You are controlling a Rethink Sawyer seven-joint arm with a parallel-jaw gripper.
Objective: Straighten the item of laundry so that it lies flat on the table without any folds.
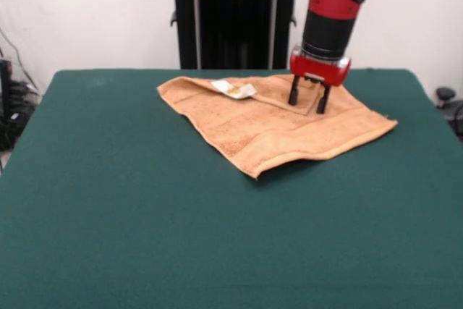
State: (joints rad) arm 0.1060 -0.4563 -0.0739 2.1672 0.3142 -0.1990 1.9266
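The orange-tan towel (282,127) lies on the far middle of the green table (145,222), turned like a diamond. Its far edge is folded over onto itself, and the flap ends in a corner near the gripper. A small white label (235,90) lies on the folded part at the far left. The near corner (255,174) is slightly raised and casts a shadow. My gripper (308,106) comes straight down onto the flap's corner. Its two black fingers (294,92) stand apart and their tips are at the towel's surface. It holds nothing that I can see.
The black pedestal (231,27) stands behind the table's far edge. Cables (11,106) hang at the left edge and a dark object (445,95) sits off the table's right side. Green cloth stretches wide in front of the towel.
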